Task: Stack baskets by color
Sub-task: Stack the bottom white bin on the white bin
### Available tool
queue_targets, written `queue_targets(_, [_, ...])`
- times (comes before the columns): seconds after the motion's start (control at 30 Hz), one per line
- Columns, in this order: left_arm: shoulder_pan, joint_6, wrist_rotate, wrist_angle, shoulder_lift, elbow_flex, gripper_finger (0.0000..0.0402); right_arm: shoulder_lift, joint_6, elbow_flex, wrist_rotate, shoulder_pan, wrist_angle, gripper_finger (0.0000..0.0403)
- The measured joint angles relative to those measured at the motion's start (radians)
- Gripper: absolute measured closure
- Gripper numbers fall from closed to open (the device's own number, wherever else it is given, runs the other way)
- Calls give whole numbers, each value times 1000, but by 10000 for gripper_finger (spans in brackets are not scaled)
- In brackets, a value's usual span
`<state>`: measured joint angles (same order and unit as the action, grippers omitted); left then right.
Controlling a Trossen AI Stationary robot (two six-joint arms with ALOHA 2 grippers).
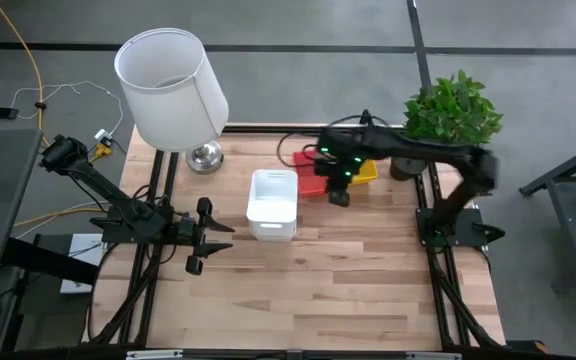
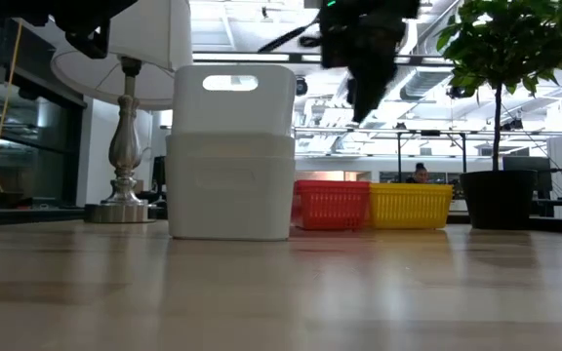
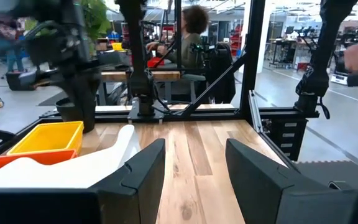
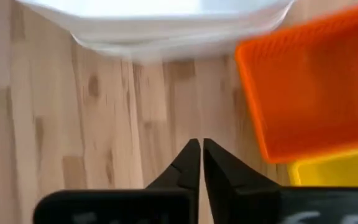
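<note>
While my left gripper (image 1: 211,240) waits with fingers parted, left of the white baskets (image 1: 272,204), those sit stacked mid-table. Right of them lie the red basket (image 1: 311,181) and yellow basket (image 1: 365,172), my right gripper (image 1: 339,197) pinched shut, empty, above the red one.

Bare wood fills the near half of the table (image 1: 318,290), open to any pincer. Farther back, the white baskets (image 1: 272,204) stand stacked mid-table, with a red basket (image 1: 311,178) and a yellow basket (image 1: 366,172) just beside them on the right. A lamp (image 1: 173,90) blocks the far left corner, a potted plant (image 1: 453,115) the far right.
</note>
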<state>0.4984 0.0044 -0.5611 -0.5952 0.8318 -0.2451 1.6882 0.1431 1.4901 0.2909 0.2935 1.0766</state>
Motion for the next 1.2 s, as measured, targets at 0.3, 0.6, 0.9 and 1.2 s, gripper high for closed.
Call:
queue_targets(0.3, [0,1,-4,-39,0,0,245,-404,-37,-533,9,-2,-770,400])
queue_targets(0.6, [0,17,-4,-30,0,0,245,-650,-78,-784,-3,10,-999,402])
queue_targets(0.9, [-14,31,-136,-30,0,-1,245,-870,-147,-891,-36,20,-998,402])
queue_targets(1.2, [-200,-107,-89,-47,104,-8,255,-860,-146,-904,-71,20,-1063,403])
